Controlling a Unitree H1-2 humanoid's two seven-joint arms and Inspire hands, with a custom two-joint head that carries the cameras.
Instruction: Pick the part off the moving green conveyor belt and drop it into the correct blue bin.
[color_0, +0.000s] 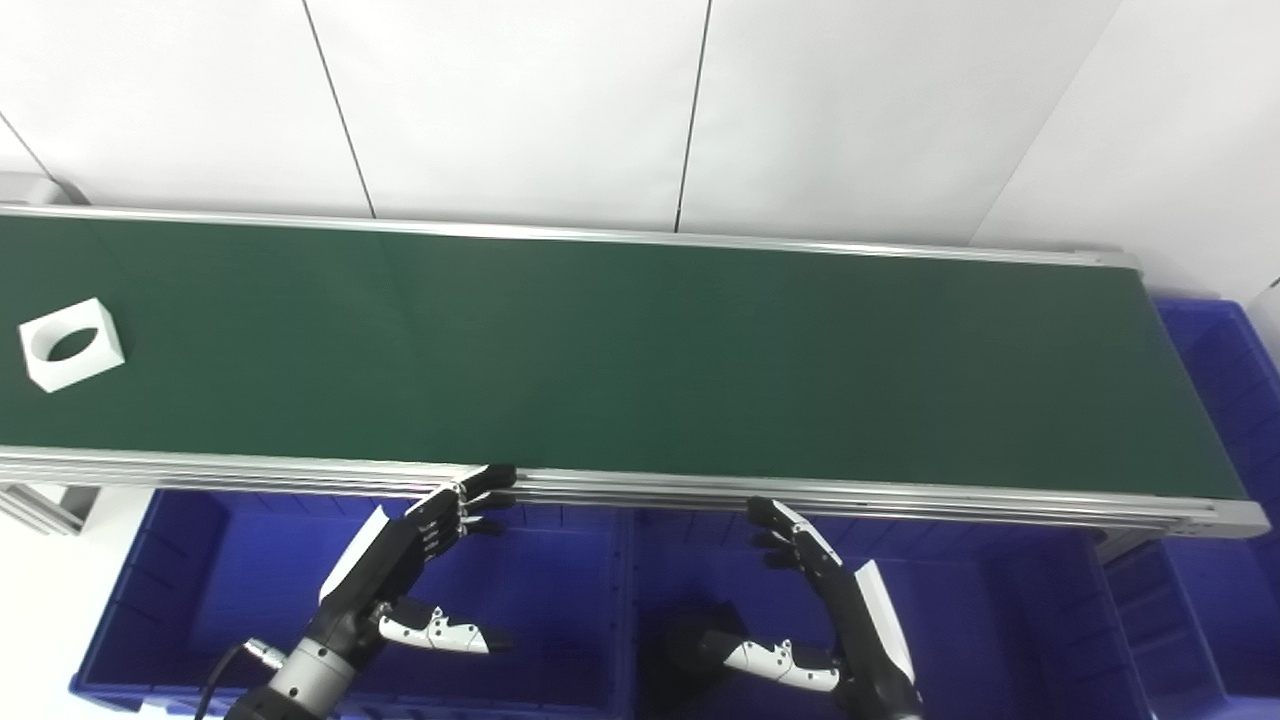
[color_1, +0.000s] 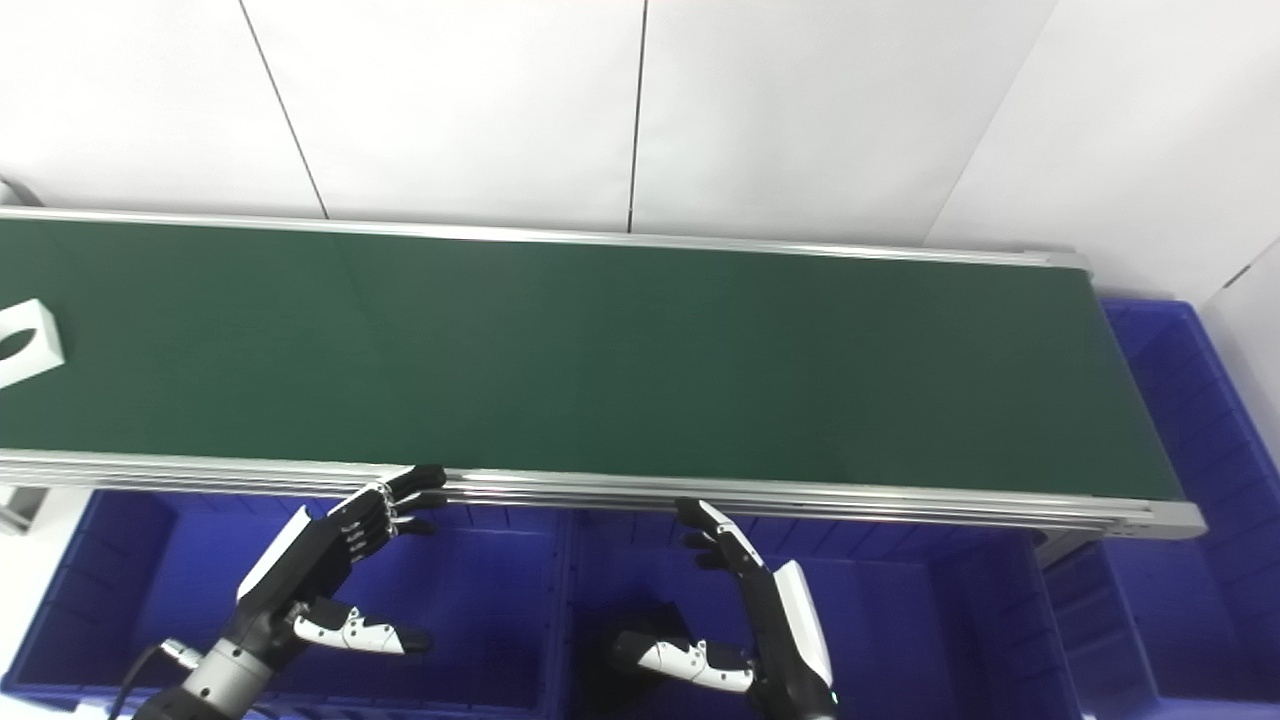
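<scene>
White wall panels (color_0: 520, 100) stand behind the long green conveyor belt (color_0: 640, 360). A white square part with a round hole (color_0: 71, 343) lies far left on the belt. Below the near rail, over the blue bins (color_0: 540, 600), the left hand (color_0: 410, 570) and right hand (color_0: 830, 610) have fingers spread, holding nothing.
</scene>
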